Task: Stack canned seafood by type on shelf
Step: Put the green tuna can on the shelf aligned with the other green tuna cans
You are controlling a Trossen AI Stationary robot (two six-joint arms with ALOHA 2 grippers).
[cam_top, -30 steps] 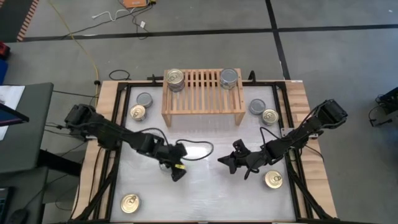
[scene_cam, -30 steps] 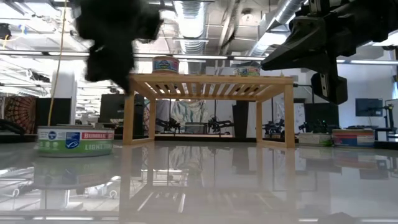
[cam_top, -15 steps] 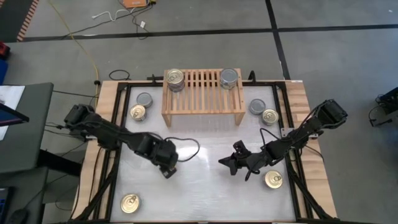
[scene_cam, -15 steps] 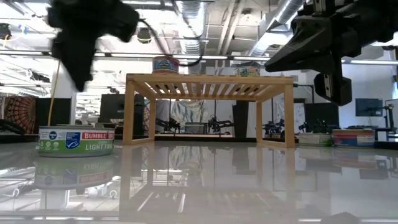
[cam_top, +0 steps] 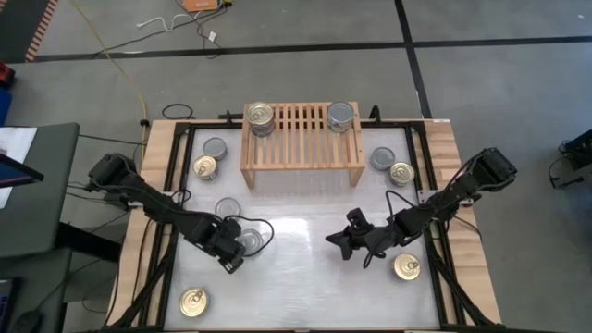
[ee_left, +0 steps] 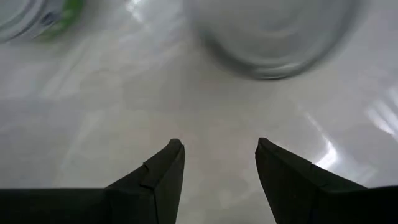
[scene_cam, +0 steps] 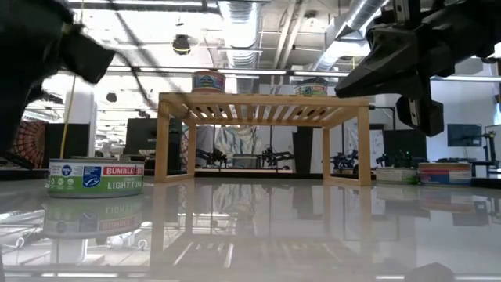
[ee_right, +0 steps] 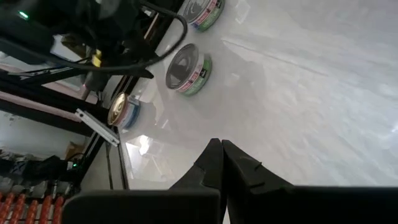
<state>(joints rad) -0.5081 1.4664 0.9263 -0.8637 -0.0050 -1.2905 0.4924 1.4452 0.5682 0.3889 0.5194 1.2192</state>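
Now left pincer (cam_top: 233, 263) low over the bench (cam_top: 305, 277), fingers parted, empty, beside a silver-top tin (cam_top: 248, 241). Second silver-top tin (cam_top: 227, 207) just behind. Right pincer (cam_top: 335, 242) closed, empty, mid-bench. Shelf (cam_top: 301, 139) at back, gold-top tin (cam_top: 260, 117) and grey-top tin (cam_top: 340, 116) on it.

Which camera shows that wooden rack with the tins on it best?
The high view: the whole rack shows from above, with one tin at each end of its slats. The low view shows it side-on, legs included. The wrist views miss it.
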